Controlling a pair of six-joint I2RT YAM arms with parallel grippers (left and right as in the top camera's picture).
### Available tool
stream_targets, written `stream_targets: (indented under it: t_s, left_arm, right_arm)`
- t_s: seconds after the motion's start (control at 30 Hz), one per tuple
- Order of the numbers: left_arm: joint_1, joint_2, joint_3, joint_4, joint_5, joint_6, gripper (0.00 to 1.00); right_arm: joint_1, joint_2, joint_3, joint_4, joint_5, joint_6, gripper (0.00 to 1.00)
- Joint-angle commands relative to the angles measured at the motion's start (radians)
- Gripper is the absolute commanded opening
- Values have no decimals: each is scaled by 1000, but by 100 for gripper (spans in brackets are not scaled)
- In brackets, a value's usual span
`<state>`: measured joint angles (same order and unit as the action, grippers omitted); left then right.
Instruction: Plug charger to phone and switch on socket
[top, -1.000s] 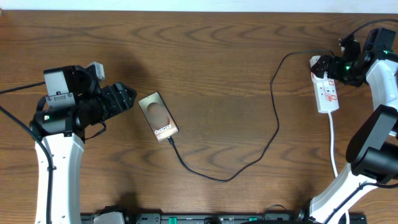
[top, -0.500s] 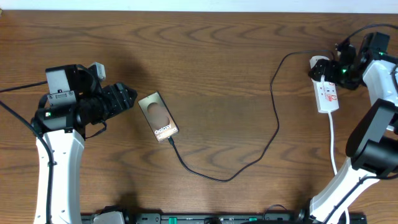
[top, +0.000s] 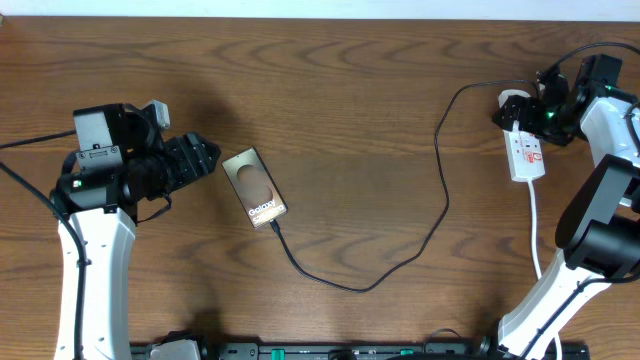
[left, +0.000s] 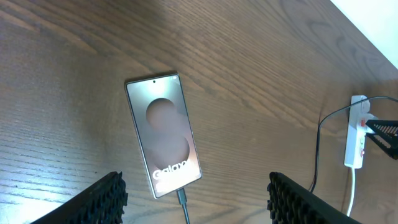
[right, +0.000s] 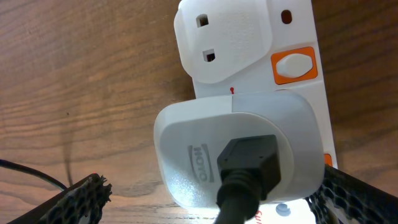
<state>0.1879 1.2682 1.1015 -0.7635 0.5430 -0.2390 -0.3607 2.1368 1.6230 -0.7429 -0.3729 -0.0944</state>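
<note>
- Your left gripper (top: 207, 157), ribbed fingers spread apart, hovers just beside the flat bronze phone (top: 254, 188) on the wood-grain table (top: 350, 90).
- The thin black charger (top: 441, 200) meets the phone's lower short edge.
- Your right gripper (top: 530, 110), fingers apart, straddles the rounded adapter (right: 233, 149) on the smooth white socket (top: 525, 152).

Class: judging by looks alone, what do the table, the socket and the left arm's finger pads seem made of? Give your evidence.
The table looks like wood or wood-look laminate, matt, with visible grain. The socket is likely moulded plastic: smooth, white, slightly glossy. The finger pads are black, probably rubber or plastic, with a fine gridded texture.
</note>
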Motion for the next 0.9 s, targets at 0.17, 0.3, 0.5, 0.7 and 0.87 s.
stream_targets:
  t_s: [0.17,0.3,0.5,0.7,0.87]
  left_arm:
    - [2,6,-4,-6,-14,3,72]
    - [2,6,-4,-6,-14,3,72]
    - [2,6,-4,-6,-14,3,72]
    - [2,6,-4,-7,-14,3,72]
    - [2,6,-4,-7,-14,3,72]
  right_arm:
    - [5,6,10,-1,-23,47,99]
    - [16,19,10,0,-23,50,99]
    - [48,50,10,1,-31,61,99]
    - [78,55,10,12,-30,86,99]
    - [99,55,10,14,-29,108,99]
